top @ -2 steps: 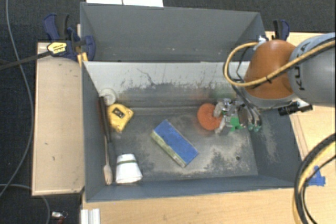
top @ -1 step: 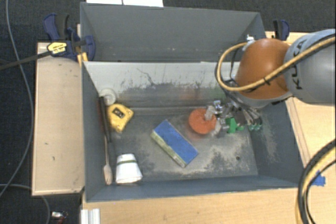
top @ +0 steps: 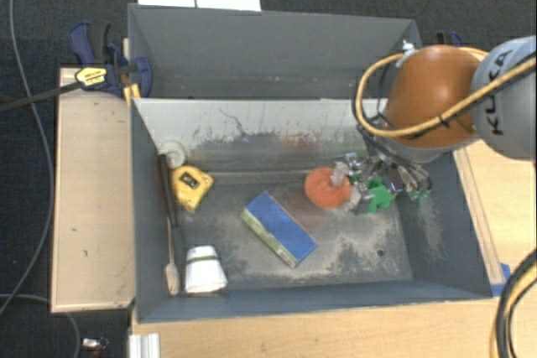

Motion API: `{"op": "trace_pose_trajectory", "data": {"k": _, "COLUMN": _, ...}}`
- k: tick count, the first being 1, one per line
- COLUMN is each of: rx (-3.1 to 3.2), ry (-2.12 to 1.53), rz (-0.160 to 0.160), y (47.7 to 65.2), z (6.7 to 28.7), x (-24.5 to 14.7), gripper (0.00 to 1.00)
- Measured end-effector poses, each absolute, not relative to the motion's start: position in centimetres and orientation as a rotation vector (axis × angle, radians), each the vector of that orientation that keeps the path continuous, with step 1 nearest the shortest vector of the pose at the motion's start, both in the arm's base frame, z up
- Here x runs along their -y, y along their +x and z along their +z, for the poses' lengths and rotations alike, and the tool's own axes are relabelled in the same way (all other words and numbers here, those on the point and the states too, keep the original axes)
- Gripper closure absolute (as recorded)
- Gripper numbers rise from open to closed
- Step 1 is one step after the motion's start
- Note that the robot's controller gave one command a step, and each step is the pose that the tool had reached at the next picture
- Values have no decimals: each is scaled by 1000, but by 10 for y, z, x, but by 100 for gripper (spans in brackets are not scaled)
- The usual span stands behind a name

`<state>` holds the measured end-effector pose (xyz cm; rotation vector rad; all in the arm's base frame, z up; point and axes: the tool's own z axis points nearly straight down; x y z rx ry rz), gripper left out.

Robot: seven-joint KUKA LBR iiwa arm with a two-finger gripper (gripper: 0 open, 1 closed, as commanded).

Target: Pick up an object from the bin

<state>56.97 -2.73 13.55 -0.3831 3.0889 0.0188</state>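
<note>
maybe risky: the blue block (top: 279, 228) lies apart in the middle. right of centre, an orange ball (top: 321, 189) sits just beside the low gripper (top: 357, 180), then a green piece (top: 382, 197). wide or narrow, i cannot tell. the round ball may roll away if pushed.

One camera looks down on the bin (top: 277, 54) from above, tilted a little, so the bin's far wall shows as a broad grey face and its near wall as a thin edge. It stands near enough that the bin takes most of the frame. The arm (top: 436, 96) enters from the bin's right.
</note>
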Motion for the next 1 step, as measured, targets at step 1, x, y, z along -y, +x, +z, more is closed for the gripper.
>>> {"op": "trace_pose_trajectory", "data": {"k": 1, "rx": -3038, "ry": -691, "rz": 17, "y": 537, "z": 204, "x": 26, "gripper": 100}}
